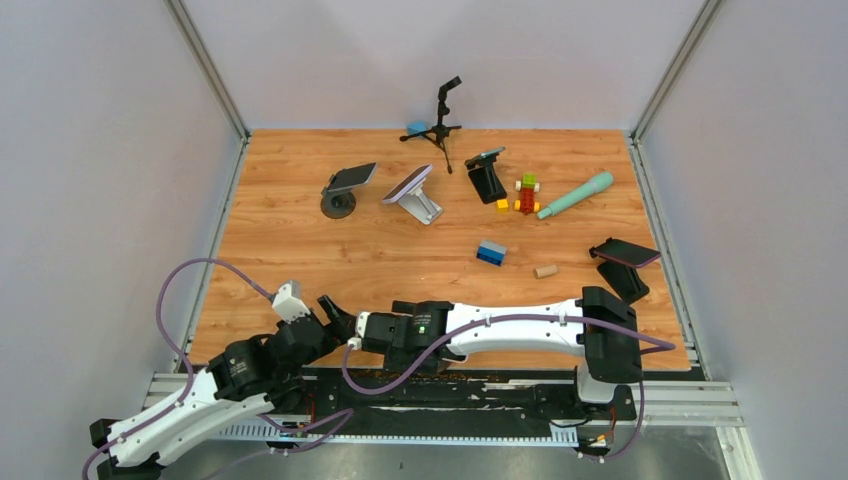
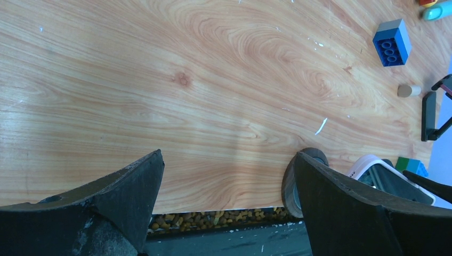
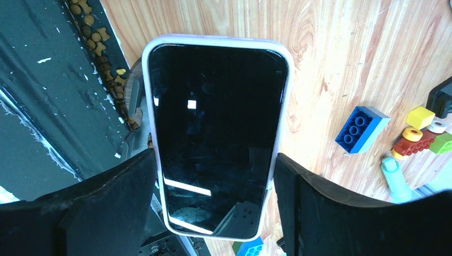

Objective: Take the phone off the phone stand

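A black-screened phone (image 3: pixel 213 122) in a pale case fills the right wrist view, near the table's front edge. My right gripper (image 3: pixel 216 160) is shut on the phone, one finger pressed on each long side. A grey part of the stand (image 3: pixel 135 96) shows behind the phone's left edge. In the left wrist view the stand's round dark base (image 2: pixel 290 184) sits on the wood just behind my right finger. My left gripper (image 2: pixel 229 160) is open and empty beside it. In the top view both grippers, left (image 1: pixel 328 305) and right (image 1: pixel 352 325), meet at the front edge and hide the phone.
Further back stand other phones on stands (image 1: pixel 350 180) (image 1: pixel 410 185) (image 1: pixel 487 165) (image 1: pixel 625 255), a small tripod (image 1: pixel 440 115), a teal tube (image 1: pixel 575 195), coloured bricks (image 1: pixel 525 193), a blue brick (image 1: pixel 491 253) and a cork (image 1: pixel 545 270). Crumbs fill the gap below the table's front edge (image 2: pixel 213 217).
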